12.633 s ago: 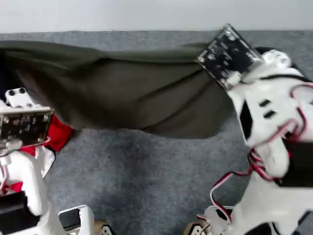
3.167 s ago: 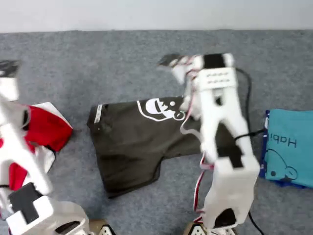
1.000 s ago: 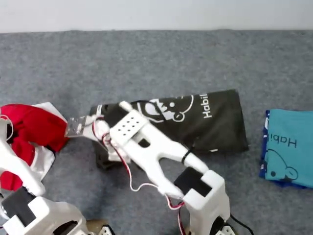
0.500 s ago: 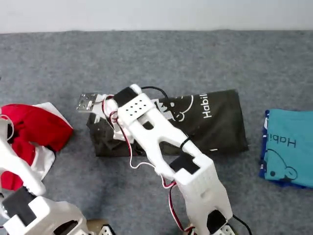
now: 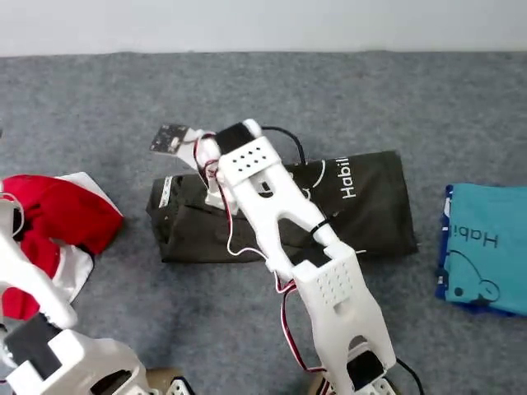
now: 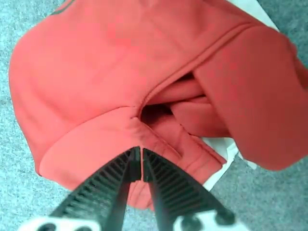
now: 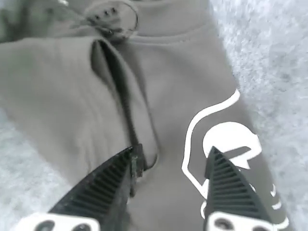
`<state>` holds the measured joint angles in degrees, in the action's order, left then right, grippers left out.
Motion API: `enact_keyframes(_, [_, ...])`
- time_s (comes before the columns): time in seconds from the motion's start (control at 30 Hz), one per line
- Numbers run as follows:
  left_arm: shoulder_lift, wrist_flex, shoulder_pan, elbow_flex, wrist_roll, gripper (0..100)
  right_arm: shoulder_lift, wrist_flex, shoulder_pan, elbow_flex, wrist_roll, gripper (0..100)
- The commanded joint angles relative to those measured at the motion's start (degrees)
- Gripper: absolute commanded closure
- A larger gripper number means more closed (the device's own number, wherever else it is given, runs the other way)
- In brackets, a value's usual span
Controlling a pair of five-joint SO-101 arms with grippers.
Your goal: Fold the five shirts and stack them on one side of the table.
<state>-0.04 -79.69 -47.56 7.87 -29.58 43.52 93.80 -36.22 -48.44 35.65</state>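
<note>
One dark shirt [image 5: 375, 206], folded, right pincer [image 7: 173, 151] spread over it

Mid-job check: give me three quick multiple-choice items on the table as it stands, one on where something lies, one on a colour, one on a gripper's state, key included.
1. Where does the teal shirt lie?
A) far out on the right arm's side of the table
B) beneath another shirt
C) in a gripper

2. The left gripper hangs over which colour?
A) teal
B) red
C) blue

3. The right gripper is:
A) shut on a collar
B) shut, off the cloth
C) open over the dark shirt

Key: A, it lies folded at the high view's right edge; B, the red shirt spreads under its shut fingers; C, its fingers stand apart above the printed cloth.
</note>
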Motion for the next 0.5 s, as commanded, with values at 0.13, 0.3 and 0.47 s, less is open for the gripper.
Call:
enact_keyframes(0.13, [-2.81, 0.44, 0.0, -0.22, -0.44, 98, -0.66, 9.1, -3.91, -7.82, 0.18, 97.0])
enact_keyframes(0.3, [-2.99, 0.09, 0.0, -0.22, -0.44, 98, -0.66, 9.1, -2.77, -1.76, -1.41, 99.1])
enact_keyframes(0.47, [-2.99, 0.0, 0.0, -0.22, -0.44, 98, -0.22, 7.87, 1.36, 6.24, -1.41, 99.0])
